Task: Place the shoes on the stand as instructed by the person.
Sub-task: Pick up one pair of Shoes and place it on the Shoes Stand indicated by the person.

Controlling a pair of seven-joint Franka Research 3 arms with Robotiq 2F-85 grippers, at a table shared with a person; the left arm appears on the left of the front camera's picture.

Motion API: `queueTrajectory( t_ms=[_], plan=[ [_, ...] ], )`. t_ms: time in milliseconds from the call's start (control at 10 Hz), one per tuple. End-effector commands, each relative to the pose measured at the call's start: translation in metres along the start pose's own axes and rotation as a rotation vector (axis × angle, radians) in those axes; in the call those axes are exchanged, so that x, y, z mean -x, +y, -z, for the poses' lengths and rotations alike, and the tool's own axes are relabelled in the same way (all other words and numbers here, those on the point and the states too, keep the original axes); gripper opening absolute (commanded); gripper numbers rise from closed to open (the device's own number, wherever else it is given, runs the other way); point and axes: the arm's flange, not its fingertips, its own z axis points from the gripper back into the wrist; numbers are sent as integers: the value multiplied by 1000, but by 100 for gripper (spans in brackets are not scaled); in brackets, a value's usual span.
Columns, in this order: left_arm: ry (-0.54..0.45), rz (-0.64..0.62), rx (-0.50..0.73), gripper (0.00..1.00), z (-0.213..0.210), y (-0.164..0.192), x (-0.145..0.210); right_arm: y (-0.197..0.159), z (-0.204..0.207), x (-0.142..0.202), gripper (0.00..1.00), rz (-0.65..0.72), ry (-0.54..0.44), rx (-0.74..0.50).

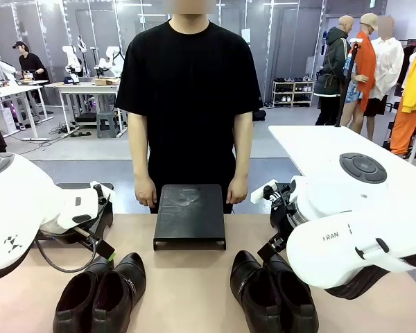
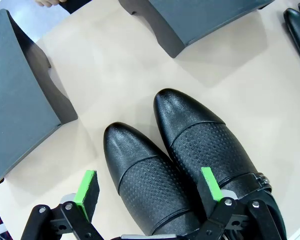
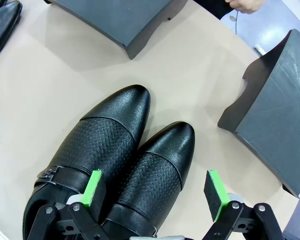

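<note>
- left gripper [image 2: 149,189]: jaws wide open and holding nothing. It hangs over the front part of the left pair [image 1: 100,300], at the near edge of the table [image 1: 187,277].
- One green pad [image 2: 87,190] is over bare table outboard of the outer shoe, and the other is above the inner shoe. The jaw gap therefore spans the outer shoe's width. I can't tell whether any pad touches leather.
- Long axis of the left pair: heels at the near end, toes pointing away towards the stands. The jaw line crosses that axis, so a straight drop looks like enough to pinch the outer shoe.
- right gripper [image 3: 154,190]: the mirror case, fully open and holding nothing, over the front part of the right pair [image 1: 274,295]. One pad is above the inner shoe, the other over table outboard of the outer shoe. Toes point away here too.
- Each arm is nearest its own pair, with forearm low and wrist angled down at the front part of the shoes. Neither pair is on a stand yet.
- centre stand [image 1: 189,211]: bare top, straight ahead between the two pairs and well apart from both.
- Side stands: left stand [image 2: 20,100] lies outboard of the left pair and right stand [image 3: 275,110] outboard of the right pair. Both are near the toes and both are bare.
- person [image 1: 188,90]: at the far edge, hands [image 1: 145,191] down either side of the centre stand. I see no pointing, so my read is that which pair goes to which stand is undecided.
</note>
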Motion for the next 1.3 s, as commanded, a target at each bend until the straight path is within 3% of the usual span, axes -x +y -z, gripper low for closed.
queueTrajectory(
  t_ms=[0,200,400,700,900,1200],
  plan=[
    [22,-5,16,100,-19,4,-8,-5,-18,-10,100,36,16,7],
    [38,-58,112,100,-60,17,-14,-12,-53,-15,100,94,28,-80],
    [103,-121,323,100,-107,37,-12,-27,-108,-12,100,141,13,-241],
    [56,-189,640,100,-172,100,26,-78,-183,38,100,290,-93,-566],
    [-48,-270,769,100,-202,152,75,-117,-214,99,100,430,-150,-713],
    [-305,-353,954,100,-220,207,159,-151,-230,182,100,594,-247,-815]
  ],
)
